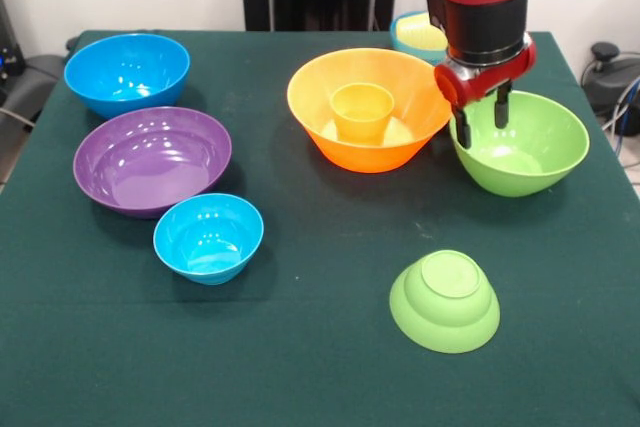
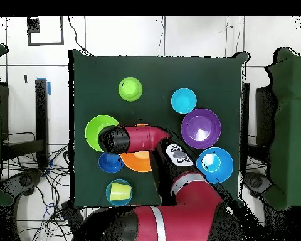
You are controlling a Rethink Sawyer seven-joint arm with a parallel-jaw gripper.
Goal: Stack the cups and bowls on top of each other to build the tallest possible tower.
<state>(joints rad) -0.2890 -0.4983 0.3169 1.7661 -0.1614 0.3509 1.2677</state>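
Note:
My gripper (image 1: 482,117) hangs open over the left rim of the large lime green bowl (image 1: 520,147), both fingers inside the rim. Just left stands the large orange bowl (image 1: 367,132) with the yellow cup (image 1: 362,112) upright inside it. A small lime green bowl (image 1: 445,300) lies upside down near the front. The large blue bowl (image 1: 127,72), the purple bowl (image 1: 152,159) and a small light blue bowl (image 1: 208,237) sit at the left. Behind the arm, a light blue bowl (image 2: 118,199) holds the pale yellow cup (image 2: 120,191). A dark blue bowl (image 2: 108,164) shows only from overhead.
The green cloth table (image 1: 300,367) carries everything. In the overhead view the arm (image 2: 140,137) covers most of the orange bowl and part of the large green bowl (image 2: 96,130). Cables and equipment lie beyond the table's sides.

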